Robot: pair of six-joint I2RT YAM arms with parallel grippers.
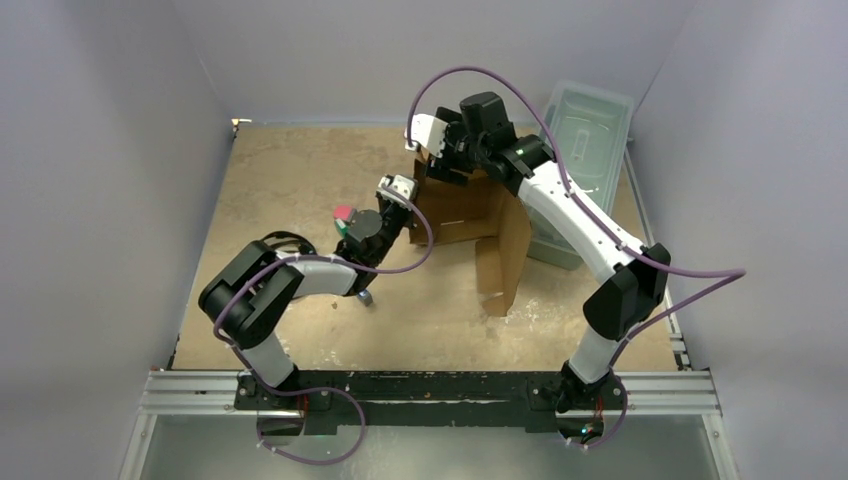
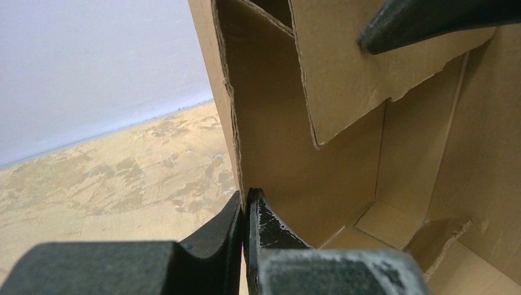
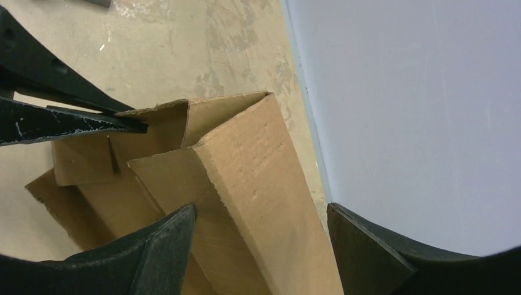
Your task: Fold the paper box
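Lighting is even, diffuse and moderately bright, coming from above. Faint, soft-edged shadows lie on the tan mottled tabletop [image 1: 300, 180]. The inside of the brown corrugated cardboard box [image 2: 344, 153] is shaded. In both wrist views the near black fingers [image 2: 209, 243] are out of focus.

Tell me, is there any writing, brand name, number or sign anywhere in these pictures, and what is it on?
No readable text in any view.
Paper box: plain brown cardboard, nothing printed on the faces that show.
Clear plastic bin: no label can be made out.
Red and green thing on the table beside the left wrist: too small to tell whether it carries any mark.
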